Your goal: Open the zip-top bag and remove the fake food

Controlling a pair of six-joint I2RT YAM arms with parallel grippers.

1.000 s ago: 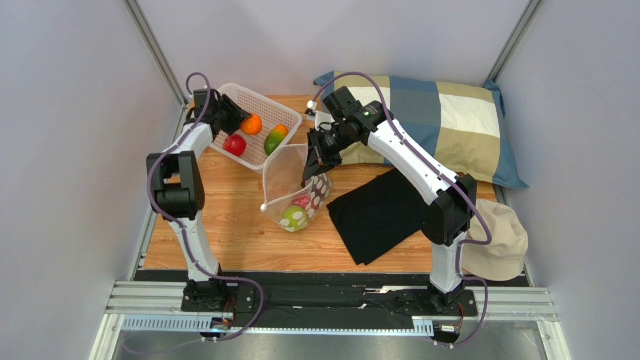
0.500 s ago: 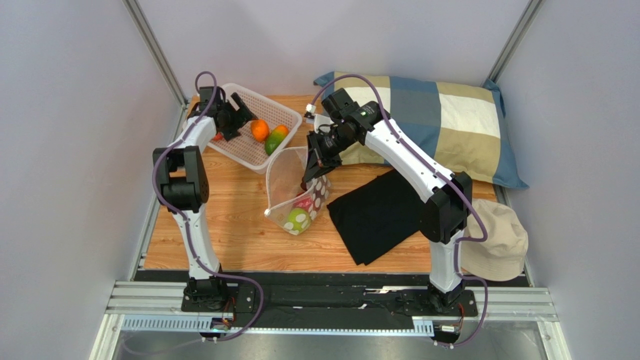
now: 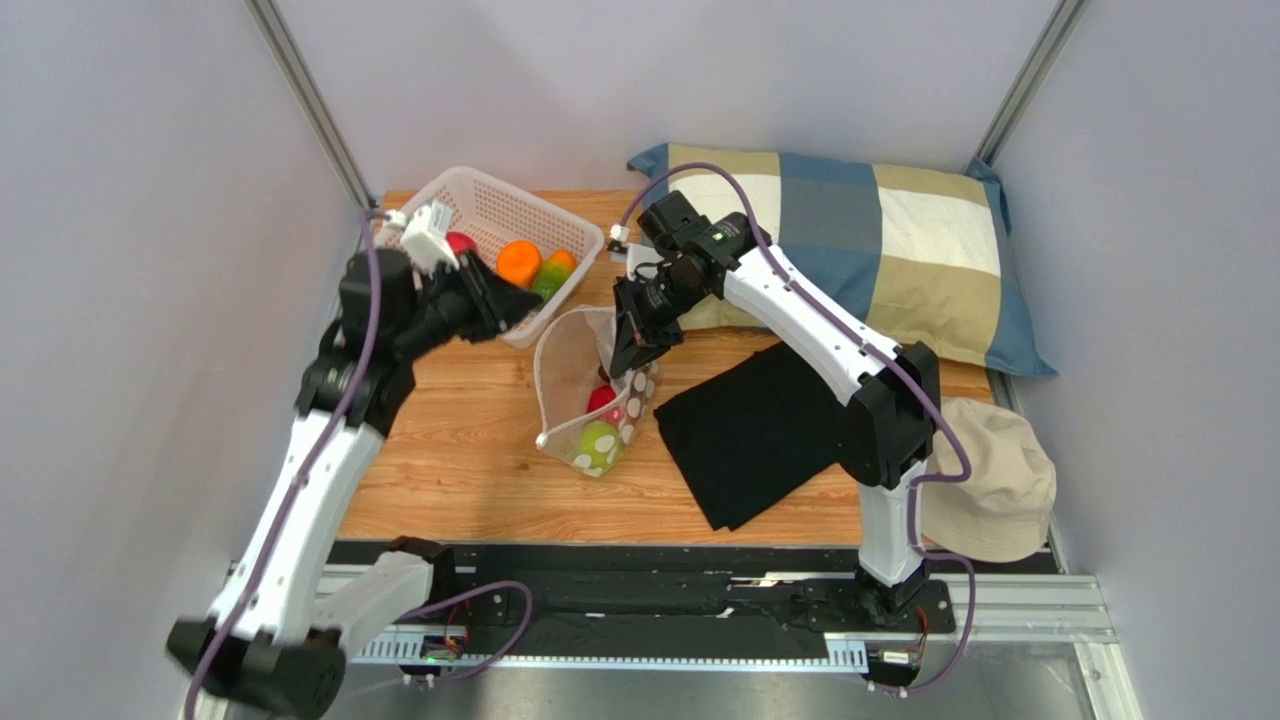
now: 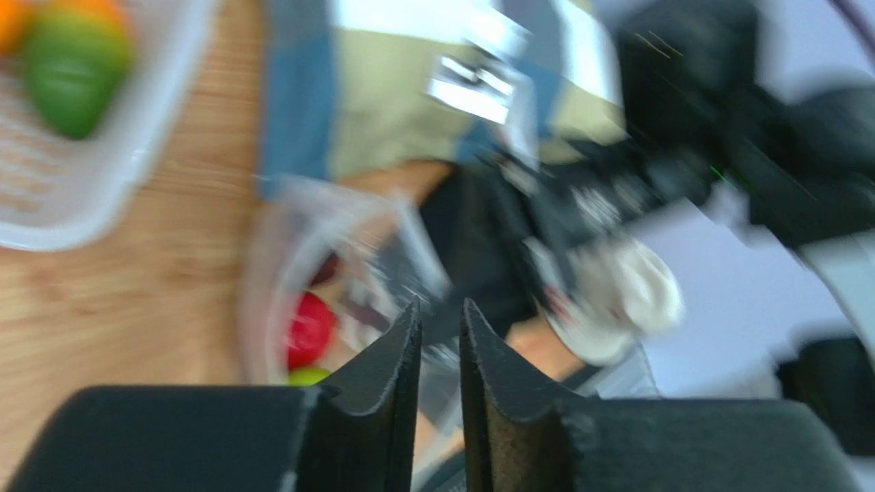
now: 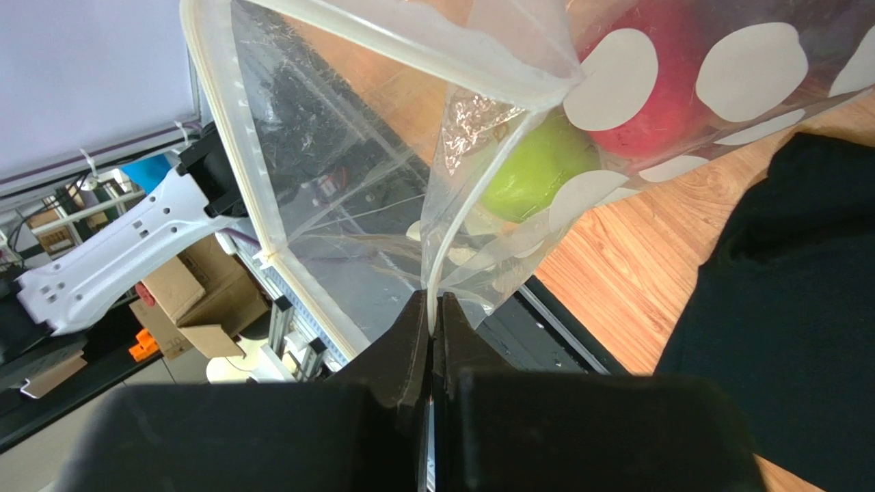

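The left pincer [image 4: 440, 308], nearly closed and empty, had swung from the basket [image 3: 529, 195] toward the zip-top bag [image 3: 576, 375] on the tabletop [image 3: 451, 465]. The right pincer [image 5: 431, 299] clamped the bag's rim, with 3 fruits [image 5: 657, 97] left inside.

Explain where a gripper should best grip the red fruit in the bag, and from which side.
Probably grip the red fruit across its round middle, entering from above through the mouth of the zip-top bag, which the right gripper holds open; plastic walls block every other side.
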